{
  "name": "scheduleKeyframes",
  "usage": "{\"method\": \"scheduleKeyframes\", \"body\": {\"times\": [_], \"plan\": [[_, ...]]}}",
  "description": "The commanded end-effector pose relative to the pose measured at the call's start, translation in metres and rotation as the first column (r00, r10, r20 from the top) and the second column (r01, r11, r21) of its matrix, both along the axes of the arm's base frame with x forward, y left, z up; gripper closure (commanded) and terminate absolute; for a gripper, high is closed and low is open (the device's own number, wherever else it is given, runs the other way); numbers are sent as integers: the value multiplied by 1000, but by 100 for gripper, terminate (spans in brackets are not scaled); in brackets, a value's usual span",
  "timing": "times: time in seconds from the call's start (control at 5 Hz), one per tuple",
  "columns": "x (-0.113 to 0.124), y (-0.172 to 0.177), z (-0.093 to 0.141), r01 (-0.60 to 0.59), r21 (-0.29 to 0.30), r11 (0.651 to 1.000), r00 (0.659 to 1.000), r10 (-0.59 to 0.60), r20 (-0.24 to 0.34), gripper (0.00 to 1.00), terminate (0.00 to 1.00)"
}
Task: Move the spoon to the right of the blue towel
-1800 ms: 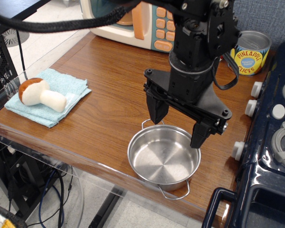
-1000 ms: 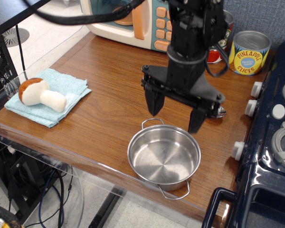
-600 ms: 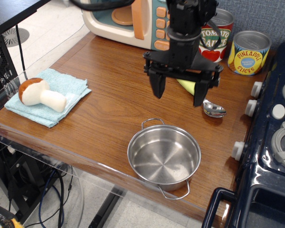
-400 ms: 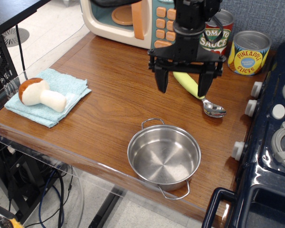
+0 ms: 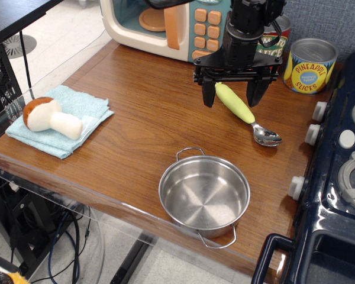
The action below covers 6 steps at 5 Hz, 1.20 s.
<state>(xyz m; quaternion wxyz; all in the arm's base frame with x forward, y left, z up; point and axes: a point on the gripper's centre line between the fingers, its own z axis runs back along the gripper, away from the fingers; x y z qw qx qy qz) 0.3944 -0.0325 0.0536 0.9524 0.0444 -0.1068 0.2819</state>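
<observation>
The spoon point(image 5: 239, 107) lies on the wooden table at the right, its yellow-green handle pointing up-left and its shiny bowl point(image 5: 267, 136) lower right. My black gripper point(image 5: 231, 98) is open and hangs over the handle's upper end, one finger on each side of it; I cannot tell if it touches. The light blue towel point(image 5: 64, 116) lies at the table's left edge with a toy mushroom point(image 5: 49, 118) on it, far from the spoon.
A steel pot point(image 5: 205, 193) stands near the front edge. A toy microwave point(image 5: 165, 23) is at the back, a pineapple can point(image 5: 309, 65) and a tomato can point(image 5: 273, 42) at the back right. A dark toy stove point(image 5: 337, 171) borders the right side.
My gripper has moved from over the pot back to the spoon's handle, staying open. The spoon, hidden before, now shows. Nothing else moved.
</observation>
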Motion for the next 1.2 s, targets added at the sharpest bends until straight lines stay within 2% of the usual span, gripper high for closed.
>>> {"method": "scheduleKeyframes", "body": {"times": [0.0, 0.4, 0.6, 1.0], "plan": [[30, 6, -3, -71, 45, 996, 996, 69, 54, 0, 0], [42, 7, -25, -84, 37, 996, 995, 82, 51, 0, 0], [41, 8, -26, -107, 42, 993, 993, 104, 63, 100, 0], [33, 12, -15, -113, 17, 993, 992, 112, 58, 100, 0]]}}
